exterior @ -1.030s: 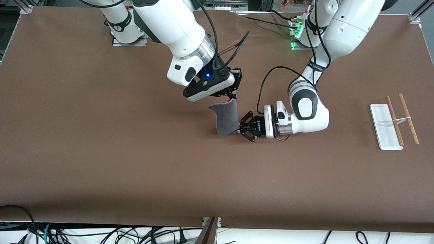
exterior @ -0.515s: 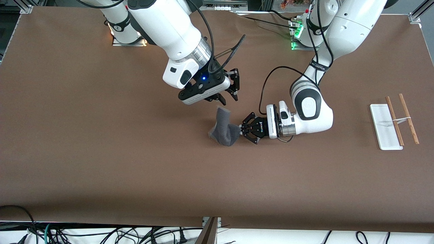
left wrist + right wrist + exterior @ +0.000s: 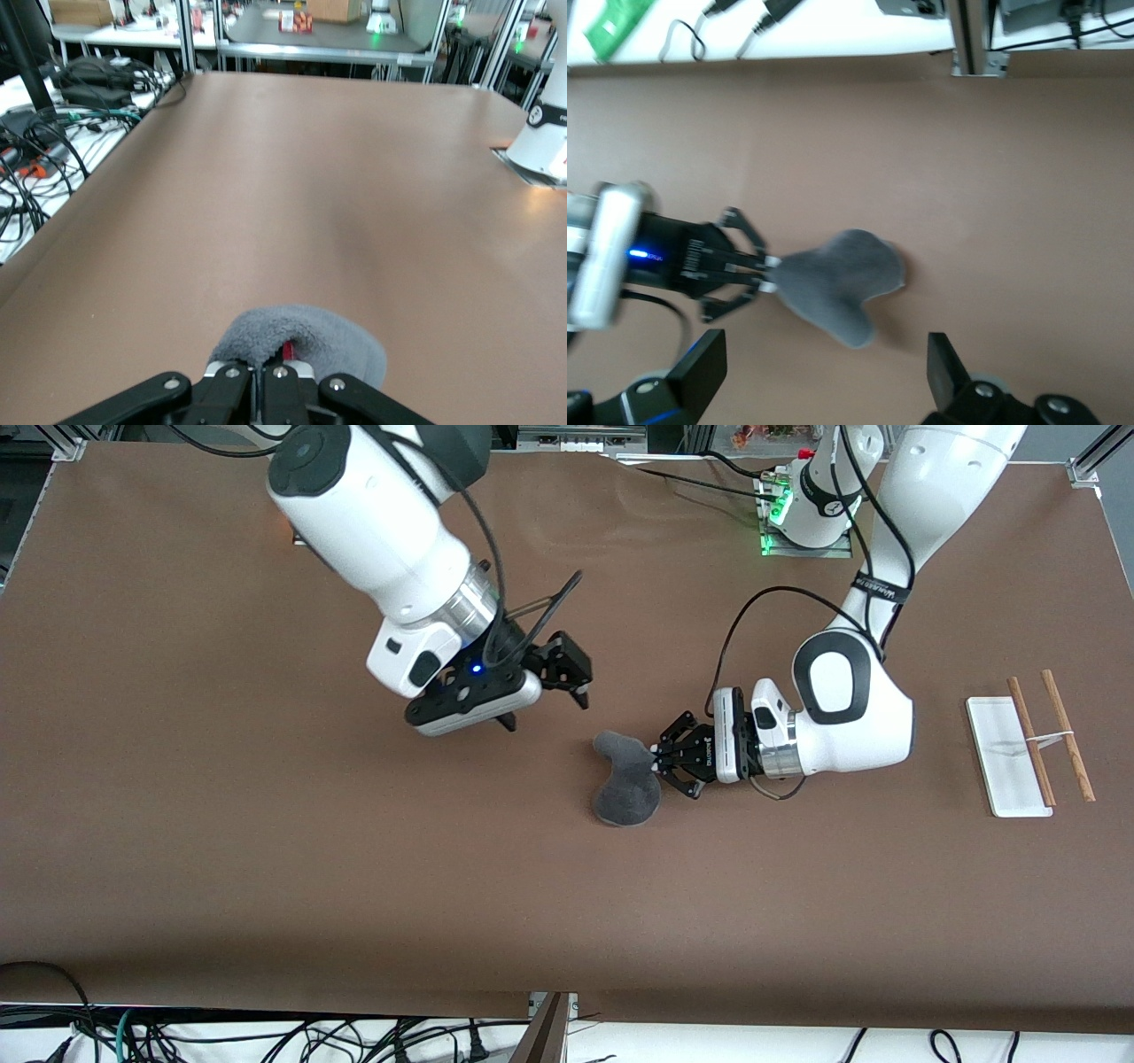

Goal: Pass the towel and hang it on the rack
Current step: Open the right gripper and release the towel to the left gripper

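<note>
The small fuzzy dark-grey towel (image 3: 625,781) is pinched mid-table by the left gripper (image 3: 660,763), the right gripper (image 3: 542,696) spread empty above (handover judged complete); carriage to the white-based wooden-rod rack (image 3: 1028,742) is called for next.

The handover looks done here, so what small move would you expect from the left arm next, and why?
Probably carry the small dark-grey fuzzy towel toward the rack with the white base and two brown wooden rods at the left arm's end of the table. The left gripper is shut on the towel's edge, the right gripper is open and apart from it, and nothing hangs on the rods.
</note>
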